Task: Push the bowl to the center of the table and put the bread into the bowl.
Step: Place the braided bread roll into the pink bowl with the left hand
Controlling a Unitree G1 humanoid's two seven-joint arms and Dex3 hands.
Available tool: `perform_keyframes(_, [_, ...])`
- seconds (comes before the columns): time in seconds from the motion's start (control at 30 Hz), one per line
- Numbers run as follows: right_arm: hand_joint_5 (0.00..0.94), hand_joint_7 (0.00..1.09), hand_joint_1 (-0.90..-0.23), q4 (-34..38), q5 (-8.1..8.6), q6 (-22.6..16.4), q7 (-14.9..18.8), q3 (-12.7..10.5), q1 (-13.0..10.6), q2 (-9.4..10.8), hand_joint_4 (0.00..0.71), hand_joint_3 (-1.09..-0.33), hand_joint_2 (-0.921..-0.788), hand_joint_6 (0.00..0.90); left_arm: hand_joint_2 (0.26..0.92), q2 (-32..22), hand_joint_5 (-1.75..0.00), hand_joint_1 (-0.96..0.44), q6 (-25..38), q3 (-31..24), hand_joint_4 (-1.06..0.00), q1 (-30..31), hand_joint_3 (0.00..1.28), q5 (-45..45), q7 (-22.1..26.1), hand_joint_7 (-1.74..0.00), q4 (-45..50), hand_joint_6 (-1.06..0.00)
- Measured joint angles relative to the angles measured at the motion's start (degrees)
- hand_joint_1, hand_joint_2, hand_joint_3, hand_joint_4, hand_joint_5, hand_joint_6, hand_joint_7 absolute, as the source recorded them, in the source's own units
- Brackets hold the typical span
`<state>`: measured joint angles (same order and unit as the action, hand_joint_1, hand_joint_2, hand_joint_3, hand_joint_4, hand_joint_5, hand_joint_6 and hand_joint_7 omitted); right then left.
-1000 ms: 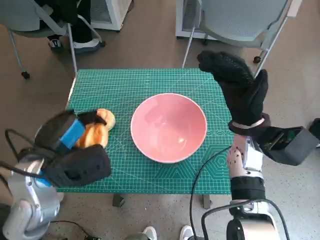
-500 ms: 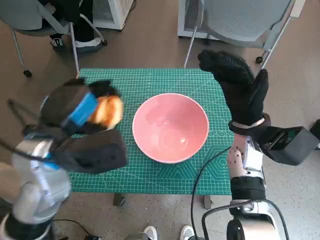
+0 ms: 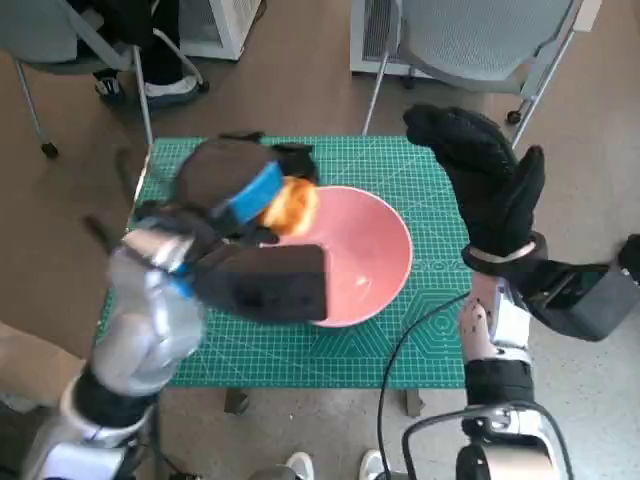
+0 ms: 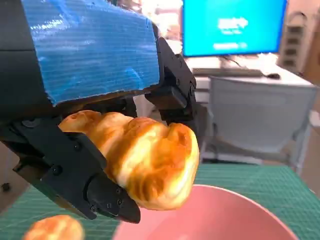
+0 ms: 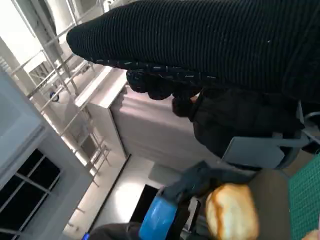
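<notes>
The left hand (image 3: 235,190) grips a bread (image 3: 291,206) in its black fingers (image 4: 95,192), lifted over the pink bowl's (image 3: 375,255) rim at about 10 o'clock; the bowl sits near the centre of the green mat (image 3: 400,345). The right hand (image 3: 485,185) is raised at the bowl's 2 o'clock, fingers spread and holding nothing. There are two breads and one bowl: the held one is a golden, glossy, lumpy roll, and the second bread (image 4: 52,228) lies on the mat below it, beside the bowl.
</notes>
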<state>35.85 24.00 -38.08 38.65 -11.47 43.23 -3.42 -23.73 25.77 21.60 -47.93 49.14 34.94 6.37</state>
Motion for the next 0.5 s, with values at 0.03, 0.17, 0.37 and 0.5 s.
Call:
perform_keyframes(0.03, [0.006, 0.39, -0.693, 0.0, -0.01, 0.0, -0.1, 0.0, 0.0, 0.0, 0.113, -0.883, -0.921, 0.019, 0.589, 0.8, -1.43, 0.00, -0.7, 0.4, -0.67, -1.0, 0.67, -0.3, -0.2, -1.14, -2.2, -0.65])
perform_keyframes(0.17, [0.005, 0.39, -0.693, 0.0, -0.09, -0.4, -0.5, 0.1, -0.1, 0.0, 0.114, -0.882, -0.921, 0.018, 0.595, 3.5, -1.50, 0.00, -2.1, 1.8, -0.63, -3.9, 0.68, -0.9, -0.8, -1.10, -9.4, -0.66])
perform_keyframes(0.37, [0.005, 0.39, -0.693, 0.3, -0.69, -0.9, -1.0, 0.0, -0.1, 0.0, 0.114, -0.881, -0.921, 0.016, 0.608, 6.5, -1.47, 0.00, -4.6, 3.0, -0.54, -6.6, 0.73, -2.9, -1.6, -1.36, -17.0, -0.55])
perform_keyframes(0.5, [0.005, 0.40, -0.693, 0.4, -0.73, -1.0, -1.4, 0.0, -0.1, -0.1, 0.115, -0.881, -0.921, 0.016, 0.676, 7.9, -1.49, 0.00, -5.7, 3.7, -0.47, -7.8, 0.68, -3.3, -2.0, -1.45, -20.5, -0.47])
